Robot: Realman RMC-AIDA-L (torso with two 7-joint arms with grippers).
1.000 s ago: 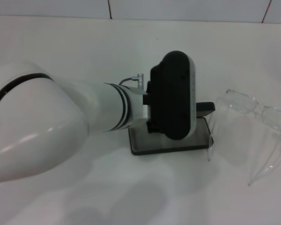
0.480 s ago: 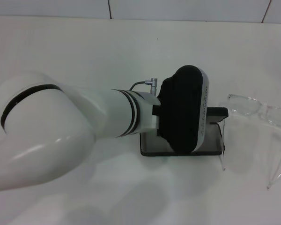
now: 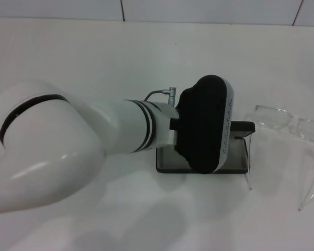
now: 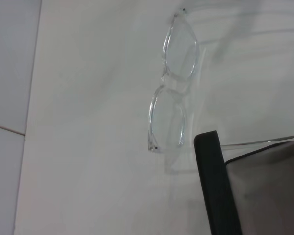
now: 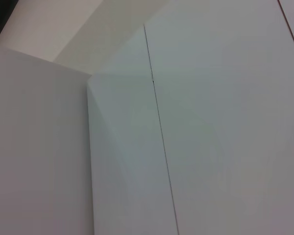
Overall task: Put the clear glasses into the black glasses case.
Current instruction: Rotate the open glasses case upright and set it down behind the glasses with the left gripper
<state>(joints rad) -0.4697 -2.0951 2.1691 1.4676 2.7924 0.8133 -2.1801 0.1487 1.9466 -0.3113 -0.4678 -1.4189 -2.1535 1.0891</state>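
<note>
The black glasses case [image 3: 238,157] lies open on the white table, grey lining up, its lid [image 3: 242,125] on the far side. The black body of my left gripper [image 3: 205,125] hangs over the case's middle and hides most of it. The clear glasses [image 3: 288,123] rest on the table just right of the case, arms unfolded toward me, one arm [image 3: 249,159] along the case's right edge. In the left wrist view the clear glasses [image 4: 170,93] lie beyond the case's black rim [image 4: 213,186]. My right gripper is out of view.
The white left arm [image 3: 68,141] stretches across the table from the left. A tiled wall [image 3: 199,10] borders the far side of the table. The right wrist view shows only white wall panels [image 5: 210,122].
Over the last second my left arm swung right, and the case and glasses shifted right with it. The glasses now sit at a slightly different angle. Almost nothing moved in the last half second.
</note>
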